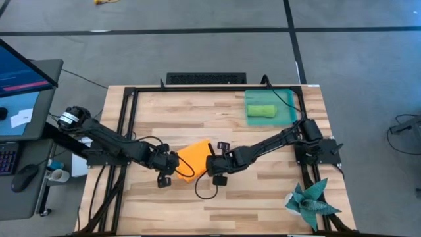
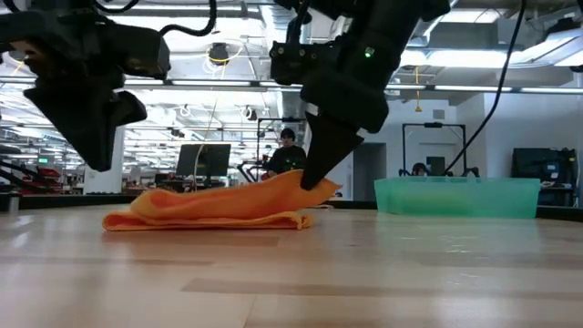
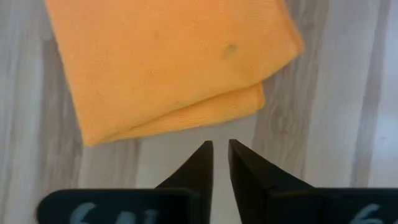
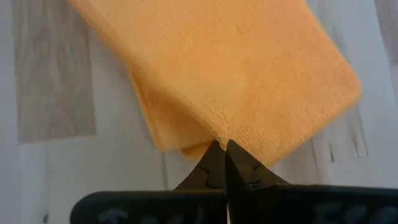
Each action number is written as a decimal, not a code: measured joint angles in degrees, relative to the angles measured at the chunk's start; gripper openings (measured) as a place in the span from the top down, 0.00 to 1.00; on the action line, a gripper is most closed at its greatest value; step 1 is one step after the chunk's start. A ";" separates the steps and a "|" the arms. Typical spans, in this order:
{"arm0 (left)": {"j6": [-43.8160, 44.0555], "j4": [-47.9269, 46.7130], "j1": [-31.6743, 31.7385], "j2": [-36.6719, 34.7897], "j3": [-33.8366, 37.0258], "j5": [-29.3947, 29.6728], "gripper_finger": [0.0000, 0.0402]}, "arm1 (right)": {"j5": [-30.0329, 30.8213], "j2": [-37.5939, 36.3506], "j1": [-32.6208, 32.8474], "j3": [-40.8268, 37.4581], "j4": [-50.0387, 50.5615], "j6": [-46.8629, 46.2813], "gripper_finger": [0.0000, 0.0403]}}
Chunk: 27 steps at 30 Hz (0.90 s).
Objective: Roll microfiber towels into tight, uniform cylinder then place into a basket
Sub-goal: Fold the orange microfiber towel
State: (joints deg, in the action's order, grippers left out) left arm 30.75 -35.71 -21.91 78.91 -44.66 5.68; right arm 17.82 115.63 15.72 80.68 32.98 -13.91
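Right hand (image 4: 221, 148) clenched on edge of orange towel (image 4: 230, 74), fingertips pinching cloth low at bench (image 1: 263, 197) centre. Left hand (image 3: 221, 149) just off towel's opposite edge, released, fingers slightly parted with narrow gap, nothing between them. Orange towel folded flat, lying mid-bench between both hands, one side lifted by right hand. Green towel (image 1: 260, 110) rolled, lying in basket (image 1: 289, 116) at far right of bench. Dark teal spiky plant (image 1: 310, 201) at near right corner, well apart.

Orange towel (image 3: 168, 62) cut off by both wrist views' edges; green towel (image 1: 261, 110) hidden behind basket (image 2: 455, 196) wall in low view.
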 joint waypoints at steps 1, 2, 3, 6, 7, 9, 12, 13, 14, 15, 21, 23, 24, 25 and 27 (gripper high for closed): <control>0.10 -0.14 -0.24 0.00 0.00 0.04 0.87 | 0.02 0.00 -0.03 -0.49 -1.33 0.44 0.99; 0.41 -0.16 -0.35 0.00 0.00 0.08 0.85 | 0.01 0.00 -0.08 -1.01 -2.60 0.68 0.99; 0.61 -0.33 -0.40 0.00 0.00 0.09 0.83 | -0.02 0.00 -0.10 -1.62 -3.63 0.70 0.99; 0.66 -0.28 -0.33 0.00 -0.02 0.30 0.80 | -2.42 0.00 -0.06 -2.62 -5.73 0.72 0.99; 0.48 -0.28 -0.33 0.00 -0.02 0.46 0.80 | -3.08 0.00 -0.06 -2.71 -6.06 0.58 0.99; 0.17 -0.75 -0.33 0.00 -0.06 0.56 0.79 | -3.16 0.00 0.05 -2.77 -6.00 -0.48 0.99; 0.18 -2.45 -0.23 0.00 -0.09 0.70 0.79 | -3.21 0.00 0.02 -2.77 -6.62 -2.65 0.99; 0.21 -2.68 -0.22 0.00 -0.08 0.85 0.79 | -3.77 0.00 0.00 -2.77 -6.99 -3.02 0.99; 0.21 -2.61 -0.22 0.00 0.01 1.03 0.79 | -4.48 0.00 -0.01 -2.77 -7.03 -3.04 0.98; 0.19 -2.13 -0.20 0.00 0.29 1.15 0.79 | -5.42 0.00 -0.01 -2.77 -7.05 -2.94 0.98; -1.12 -0.18 -0.20 -0.02 1.88 1.24 0.79 | -6.04 0.00 0.42 -2.77 -6.90 -2.62 0.85; -1.47 0.02 -0.20 -0.02 1.90 2.09 0.79 | -6.01 0.00 0.42 -2.77 -6.92 -2.62 0.79; -2.27 0.29 -0.20 -0.02 1.92 2.65 0.79 | -6.01 0.00 0.42 -2.77 -6.88 -2.62 0.75; -3.66 0.67 -0.20 -0.02 1.92 3.20 0.79 | -6.09 0.00 0.42 -2.77 -6.68 -2.63 0.72; -7.43 0.76 -0.20 -0.02 1.92 4.61 0.79 | -7.07 0.00 0.40 -2.75 -5.90 -2.69 0.67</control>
State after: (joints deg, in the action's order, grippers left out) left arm 23.32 -34.95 -22.11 78.89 -42.74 10.29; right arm 10.75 115.63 16.12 77.93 27.09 -16.60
